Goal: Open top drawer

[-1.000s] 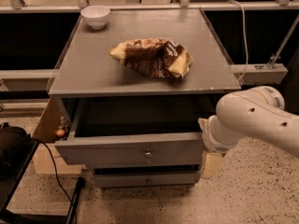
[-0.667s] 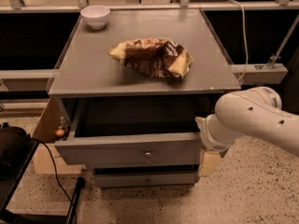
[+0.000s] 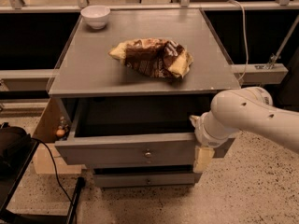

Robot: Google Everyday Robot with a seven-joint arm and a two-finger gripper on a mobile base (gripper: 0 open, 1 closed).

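The top drawer (image 3: 126,149) is a wide grey front with a small round metal knob (image 3: 147,153) at its centre. It stands pulled out from under the grey cabinet top (image 3: 84,73), and its dark inside shows. My gripper (image 3: 202,146) is at the drawer front's right end, at the tip of my white arm (image 3: 252,115), which comes in from the right. A pale finger piece hangs down over the front's right corner. The wrist hides most of the gripper.
A crumpled brown and yellow chip bag (image 3: 154,57) and a white bowl (image 3: 96,16) sit on the cabinet top. A narrower grey drawer front (image 3: 145,179) shows below. A black bag (image 3: 11,146) sits on a black stand at the left, with a cable hanging down from it.
My arm has shifted very slightly left at the drawer's right end. The drawer stands pulled out about as far as before.
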